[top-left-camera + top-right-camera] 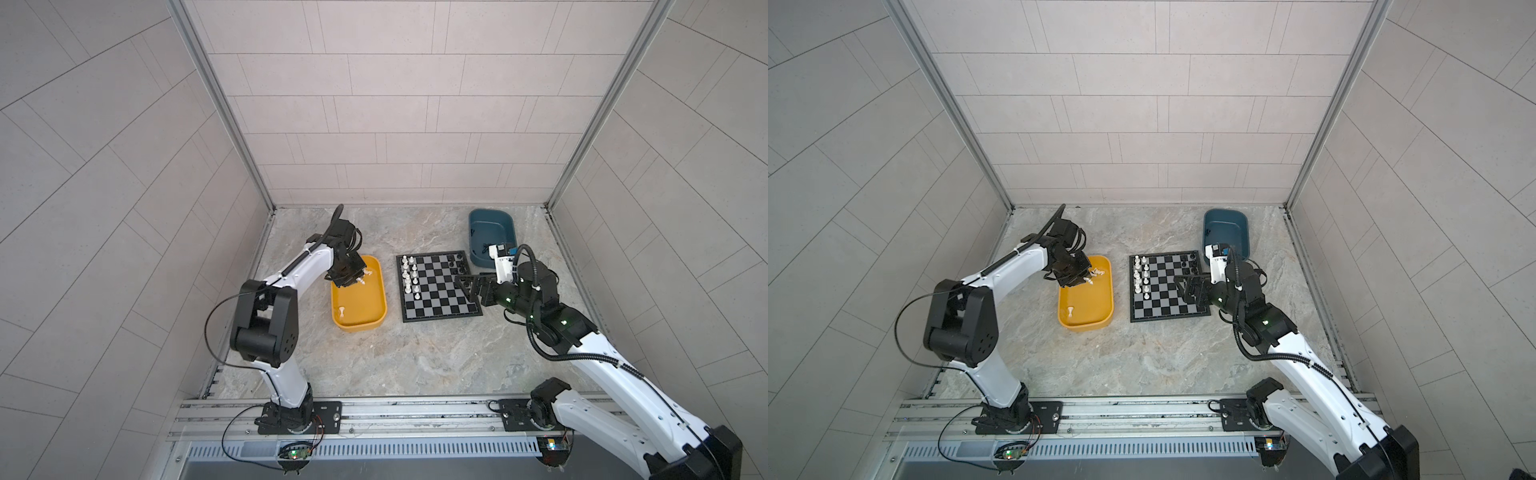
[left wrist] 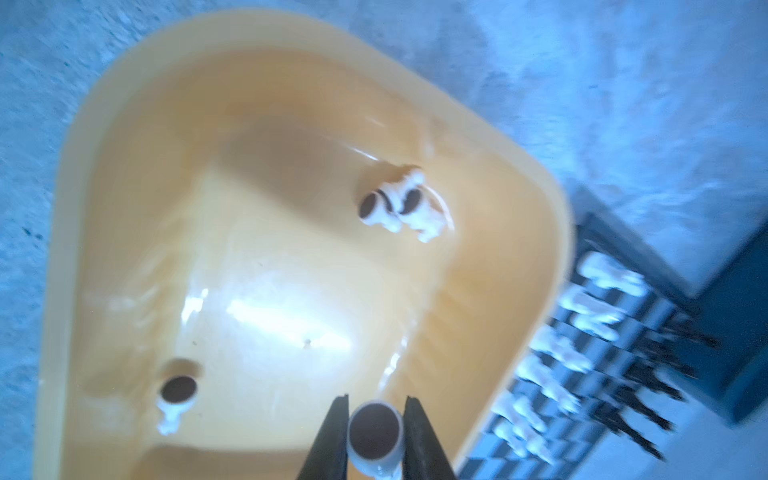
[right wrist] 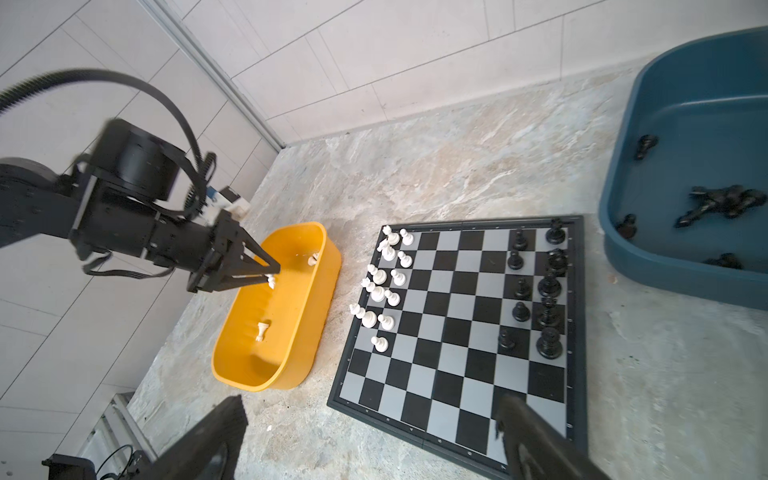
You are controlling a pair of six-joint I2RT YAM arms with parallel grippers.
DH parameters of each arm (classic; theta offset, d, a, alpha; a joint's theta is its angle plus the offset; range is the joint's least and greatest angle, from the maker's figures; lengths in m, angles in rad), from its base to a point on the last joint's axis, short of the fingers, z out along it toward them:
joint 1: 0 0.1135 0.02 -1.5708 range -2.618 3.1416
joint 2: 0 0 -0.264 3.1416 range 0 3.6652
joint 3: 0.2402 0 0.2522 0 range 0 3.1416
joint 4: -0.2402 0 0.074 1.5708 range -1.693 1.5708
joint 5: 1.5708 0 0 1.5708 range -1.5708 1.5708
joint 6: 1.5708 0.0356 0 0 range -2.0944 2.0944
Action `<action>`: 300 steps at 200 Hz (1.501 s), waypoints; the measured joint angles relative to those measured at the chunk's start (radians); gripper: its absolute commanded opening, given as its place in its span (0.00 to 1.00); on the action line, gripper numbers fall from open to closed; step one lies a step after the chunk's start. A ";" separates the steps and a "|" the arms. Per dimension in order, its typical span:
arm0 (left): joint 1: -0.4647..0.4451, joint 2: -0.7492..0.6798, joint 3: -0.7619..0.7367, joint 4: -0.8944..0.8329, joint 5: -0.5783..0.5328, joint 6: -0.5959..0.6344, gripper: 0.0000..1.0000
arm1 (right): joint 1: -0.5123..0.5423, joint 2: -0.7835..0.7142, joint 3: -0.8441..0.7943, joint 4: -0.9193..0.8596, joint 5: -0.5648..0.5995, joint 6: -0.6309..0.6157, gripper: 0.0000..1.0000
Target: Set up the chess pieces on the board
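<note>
L gripper [image 2: 376,401] fingers pinch a white chess piece [image 2: 376,434] above the far end of the yellow tray [image 1: 360,328], left of the board [image 1: 436,303], while R gripper [image 3: 370,409] fingers spread wide over its right side; white chessmen [image 3: 378,293] stand on left cols, black chessmen [image 3: 549,286] on right.
</note>
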 measured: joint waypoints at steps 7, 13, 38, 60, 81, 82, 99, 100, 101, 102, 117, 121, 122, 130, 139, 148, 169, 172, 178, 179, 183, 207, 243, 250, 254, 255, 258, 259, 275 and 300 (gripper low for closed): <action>-0.007 -0.029 0.007 0.003 0.022 -0.036 0.05 | 0.023 0.035 -0.002 0.032 0.000 0.003 0.96; -0.014 -0.049 0.015 0.009 0.042 -0.065 0.05 | 0.039 0.061 -0.002 0.055 0.001 0.005 0.96; -0.060 -0.086 0.045 0.057 0.123 -0.181 0.05 | 0.125 0.212 0.027 0.146 0.004 0.011 0.94; -0.102 -0.087 0.046 0.098 0.174 -0.263 0.05 | 0.187 0.340 0.077 0.216 0.004 0.017 0.92; -0.131 -0.087 0.046 0.118 0.205 -0.312 0.05 | 0.226 0.428 0.127 0.267 0.004 0.023 0.90; -0.132 -0.087 0.046 0.119 0.207 -0.315 0.05 | 0.229 0.433 0.130 0.269 0.004 0.024 0.90; -0.135 -0.089 0.041 0.137 0.224 -0.343 0.05 | 0.241 0.481 0.160 0.306 0.004 0.032 0.89; -0.135 -0.090 0.041 0.138 0.224 -0.343 0.05 | 0.241 0.483 0.161 0.307 0.003 0.032 0.89; -0.135 -0.090 0.040 0.139 0.225 -0.344 0.05 | 0.242 0.486 0.164 0.310 0.004 0.032 0.89; -0.135 -0.090 0.040 0.140 0.225 -0.344 0.05 | 0.242 0.488 0.165 0.311 0.004 0.032 0.89; -0.135 -0.101 0.029 0.146 0.230 -0.361 0.05 | 0.242 0.523 0.188 0.335 0.003 0.040 0.87; -0.135 -0.103 0.026 0.146 0.231 -0.364 0.05 | 0.242 0.532 0.195 0.342 0.003 0.044 0.86; -0.135 -0.105 0.026 0.146 0.232 -0.364 0.05 | 0.242 0.535 0.196 0.344 0.002 0.044 0.86; -0.135 -0.111 0.022 0.148 0.237 -0.370 0.05 | 0.242 0.551 0.205 0.357 0.000 0.049 0.84; -0.135 -0.117 0.018 0.151 0.241 -0.375 0.05 | 0.242 0.571 0.217 0.373 -0.002 0.058 0.83; -0.135 -0.122 0.016 0.153 0.245 -0.381 0.05 | 0.242 0.590 0.227 0.384 -0.006 0.062 0.81; -0.135 -0.137 0.008 0.167 0.250 -0.390 0.05 | 0.242 0.630 0.252 0.402 -0.019 0.077 0.74; -0.135 -0.139 0.006 0.170 0.251 -0.390 0.05 | 0.242 0.636 0.256 0.406 -0.021 0.082 0.74; -0.135 -0.145 0.000 0.174 0.254 -0.393 0.05 | 0.242 0.648 0.262 0.415 -0.025 0.086 0.71; -0.135 -0.146 -0.001 0.175 0.254 -0.393 0.05 | 0.242 0.649 0.262 0.416 -0.025 0.087 0.71; -0.135 -0.150 -0.005 0.177 0.256 -0.394 0.05 | 0.242 0.656 0.266 0.421 -0.028 0.087 0.69; -0.135 -0.171 -0.026 0.182 0.264 -0.397 0.05 | 0.242 0.682 0.281 0.435 -0.040 0.108 0.58; -0.135 -0.188 -0.044 0.185 0.267 -0.397 0.05 | 0.242 0.696 0.303 0.441 -0.050 0.119 0.47; -0.135 -0.191 -0.047 0.185 0.267 -0.397 0.05 | 0.242 0.696 0.304 0.443 -0.051 0.121 0.44; -0.135 -0.193 -0.048 0.185 0.267 -0.397 0.05 | 0.242 0.697 0.306 0.444 -0.053 0.126 0.43; -0.135 -0.193 -0.049 0.185 0.267 -0.397 0.05 | 0.242 0.697 0.306 0.444 -0.054 0.125 0.43; -0.135 -0.195 -0.050 0.185 0.267 -0.397 0.05 | 0.243 0.697 0.307 0.447 -0.057 0.128 0.43; -0.135 -0.195 -0.051 0.185 0.267 -0.397 0.05 | 0.243 0.698 0.307 0.447 -0.057 0.129 0.42; -0.135 -0.199 -0.055 0.186 0.267 -0.401 0.05 | 0.243 0.700 0.310 0.454 -0.061 0.133 0.36; -0.135 -0.199 -0.059 0.188 0.266 -0.408 0.05 | 0.249 0.702 0.311 0.463 -0.066 0.140 0.28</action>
